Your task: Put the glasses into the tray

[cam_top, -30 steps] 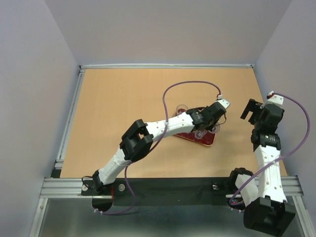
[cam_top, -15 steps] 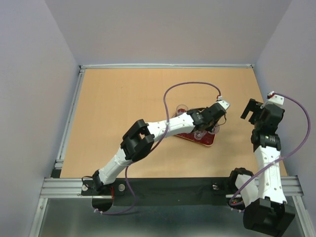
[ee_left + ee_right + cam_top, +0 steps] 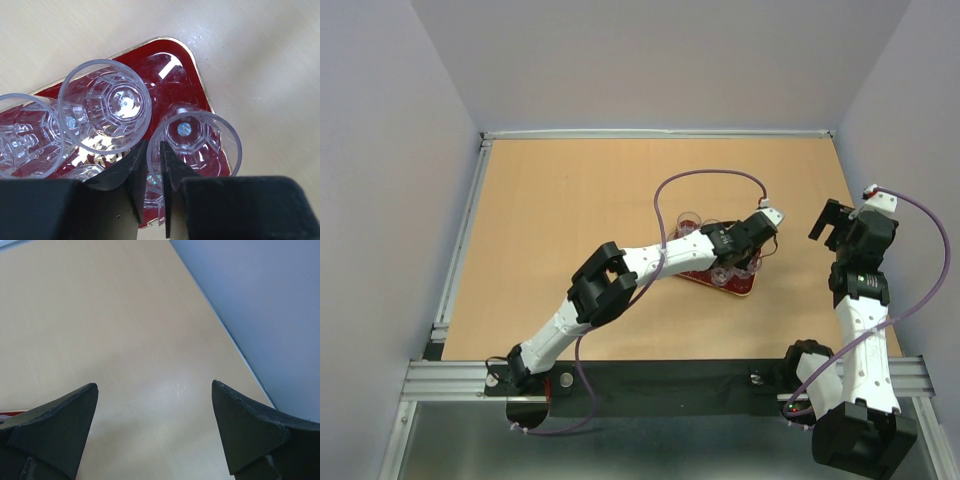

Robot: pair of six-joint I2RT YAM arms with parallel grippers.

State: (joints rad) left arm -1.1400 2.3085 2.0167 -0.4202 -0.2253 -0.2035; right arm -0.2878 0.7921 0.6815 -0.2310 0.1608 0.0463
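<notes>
Left hand (image 3: pixel 152 147): clenched on a glass (image 3: pixel 200 135) rim, had edged further over the tray (image 3: pixel 195 85)
Right hand (image 3: pixel 154 384): spread, unmoved near the right edge
Next: release seemed due

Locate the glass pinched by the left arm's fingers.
Left wrist view: the glass is at the tray's right corner, its rim between the left fingers, with a neighbouring glass just left.

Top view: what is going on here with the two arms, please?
The left claw is pinching the wall of one glass over a corner of the tray. I cannot tell whether the glass already rests on it. Other glasses already stand in the tray. The right claw is open and holds nothing, hanging over the table off to the side.
</notes>
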